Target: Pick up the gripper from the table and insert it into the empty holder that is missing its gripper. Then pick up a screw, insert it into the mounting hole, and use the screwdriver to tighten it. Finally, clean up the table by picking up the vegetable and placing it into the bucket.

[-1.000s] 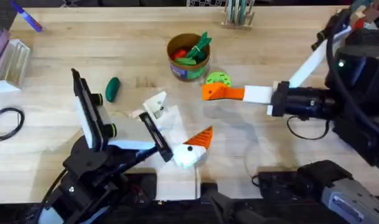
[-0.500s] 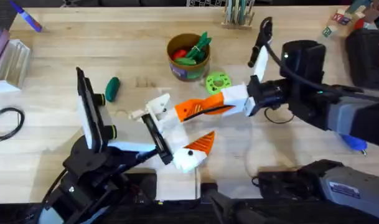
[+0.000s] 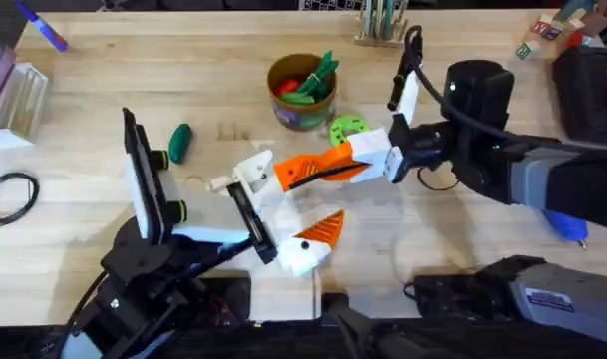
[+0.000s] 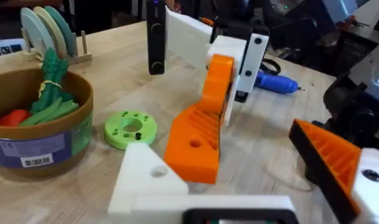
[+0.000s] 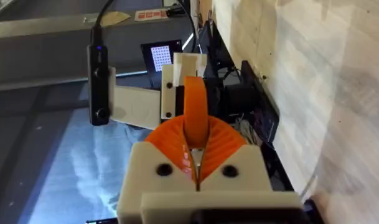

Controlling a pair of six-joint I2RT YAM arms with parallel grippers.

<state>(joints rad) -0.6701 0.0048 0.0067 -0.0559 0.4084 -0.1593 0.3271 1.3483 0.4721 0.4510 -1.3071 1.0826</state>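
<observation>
While the right gripper (image 5: 196, 146) reaches in from 3 o'clock toward the table's centre, its two orange ribbed pads are pressed together on the orange gripper wedge (image 4: 192, 140), which stands out beyond the pad tips. In the left wrist view a small hole shows in the wedge's broad end, and that end lies against the holder (image 4: 145, 177), the plain white block that forms one finger of the left gripper (image 3: 293, 189). In the overhead view the wedge sits just at the holder's 3 o'clock. Whether it is seated on the holder or merely touching it cannot be told.

The left gripper stands wide and holds nothing. Its white holder finger is at 11 o'clock of the gap, and its other finger, fitted with an orange pad (image 3: 323, 226), is at 5 o'clock.

The vegetable (image 3: 179, 142) lies on the bare table (image 3: 104, 80) toward 10 o'clock of the holder, well apart from it. The bucket (image 3: 301, 118) stands at the holder's 1 o'clock and contains green leafy and red toys. A lime-green disc (image 3: 348, 128) lies just beside the bucket at its 4 o'clock. The screwdriver (image 4: 273, 82) lies on the table far out at 3 o'clock, partly covered by the right arm in the overhead view.
</observation>
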